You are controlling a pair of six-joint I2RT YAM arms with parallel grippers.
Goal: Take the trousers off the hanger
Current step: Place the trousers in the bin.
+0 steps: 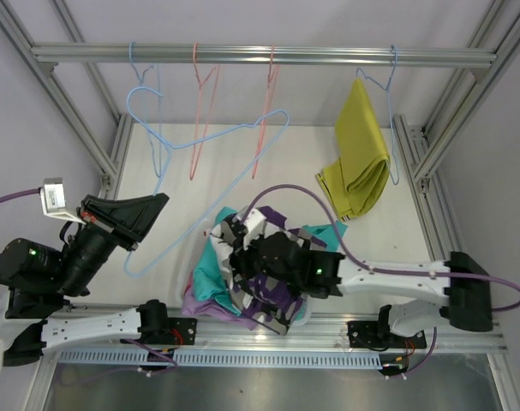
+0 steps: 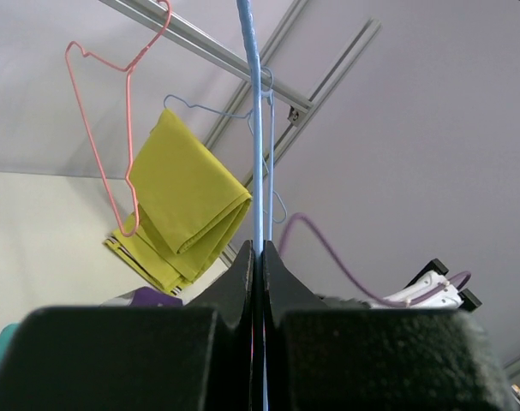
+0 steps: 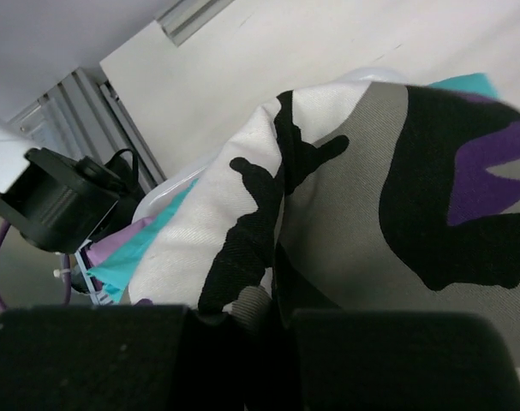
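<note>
My left gripper (image 1: 159, 204) is shut on the wire of an empty blue hanger (image 1: 234, 167) that is off the rail and tilted over the table. The left wrist view shows the wire (image 2: 255, 128) pinched between the closed fingers (image 2: 260, 261). My right gripper (image 1: 242, 248) is shut on the camouflage trousers (image 1: 253, 224) atop a pile with the teal (image 1: 210, 267) and lilac (image 1: 210, 301) trousers. The right wrist view shows camouflage cloth (image 3: 371, 188) running into the jaws (image 3: 272, 321). The mustard trousers (image 1: 360, 154) hang on a blue hanger (image 1: 391, 128) on the rail. The pink-red trousers are hidden.
Two empty pink hangers (image 1: 204, 103) (image 1: 266, 103) and a blue hook (image 1: 133, 60) hang on the aluminium rail (image 1: 260, 56). Frame posts stand at both sides. A purple cable (image 1: 302, 193) loops over the pile. A metal edge rail (image 1: 328, 321) runs along the near side.
</note>
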